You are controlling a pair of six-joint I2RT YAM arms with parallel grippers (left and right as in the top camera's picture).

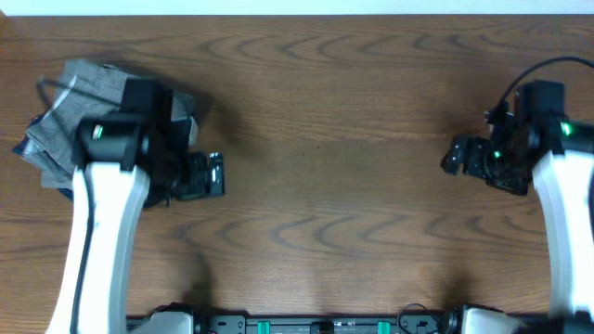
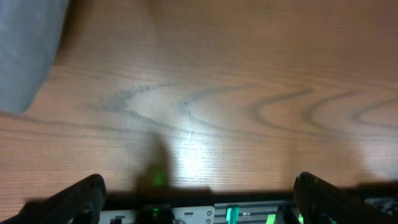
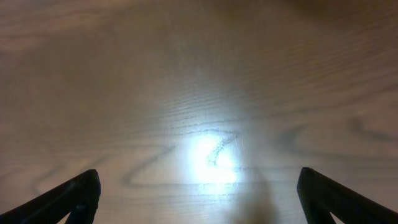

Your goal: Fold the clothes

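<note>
While both grippers hang above the wooden table (image 1: 325,93), the grey shorts (image 1: 79,107) lie in a folded pile at upper left of the overhead view, partly hidden. Left gripper (image 2: 199,186): jaws spread, nothing between. Right gripper (image 3: 199,186): likewise released, far right, well apart from the cloth.

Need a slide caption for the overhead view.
Grey shorts bunched far left; left gripper and right gripper open over bare table.

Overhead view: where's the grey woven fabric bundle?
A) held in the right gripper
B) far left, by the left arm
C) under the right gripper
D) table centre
B: the grey woven shorts lie bundled at the brown wooden table's far-left edge, partly under the left arm.
</note>
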